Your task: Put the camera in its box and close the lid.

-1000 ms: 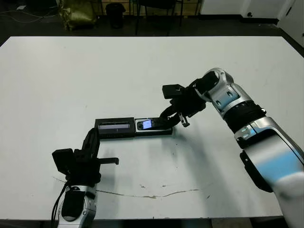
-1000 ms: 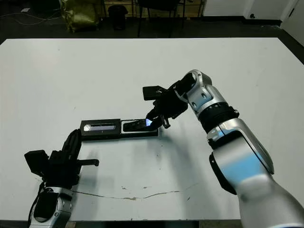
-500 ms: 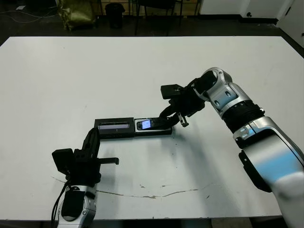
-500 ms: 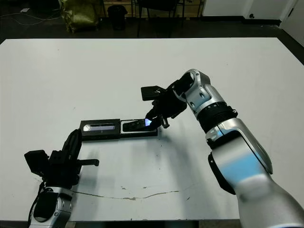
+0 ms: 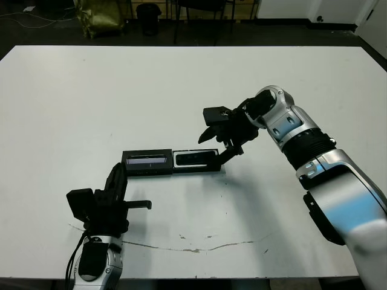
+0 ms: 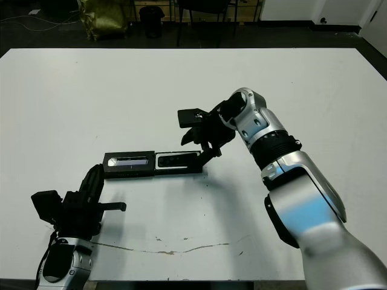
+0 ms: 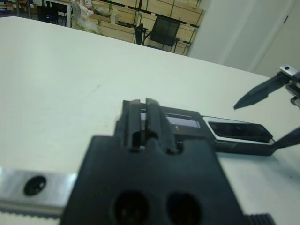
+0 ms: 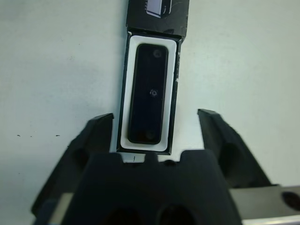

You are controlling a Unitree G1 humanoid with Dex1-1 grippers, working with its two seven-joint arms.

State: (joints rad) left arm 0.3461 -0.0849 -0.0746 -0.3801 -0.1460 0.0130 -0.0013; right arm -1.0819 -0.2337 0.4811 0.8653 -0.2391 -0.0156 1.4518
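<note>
The camera is lying flat inside the box, framed on all sides by the white lining, with the box sitting on the table near its middle. The lid is lying open and flat on the table, joined to the box's left end, its pale strip facing up. The right gripper is hovering just at the box's right end, its fingers spread wide and holding nothing; in the right wrist view the two fingers are straddling the near end of the box, one on either side, apart from it. One finger is pointing over the box's far side and the other is reaching down toward the box's right corner; whether that tip is touching the box cannot be told. The left gripper is resting low near the table's front edge, just in front of the lid's left end and apart from it, its fingers pressed together and empty. Nothing is lying across the lid or the box. A thin dark crack-like line is running along the table near the front edge.
</note>
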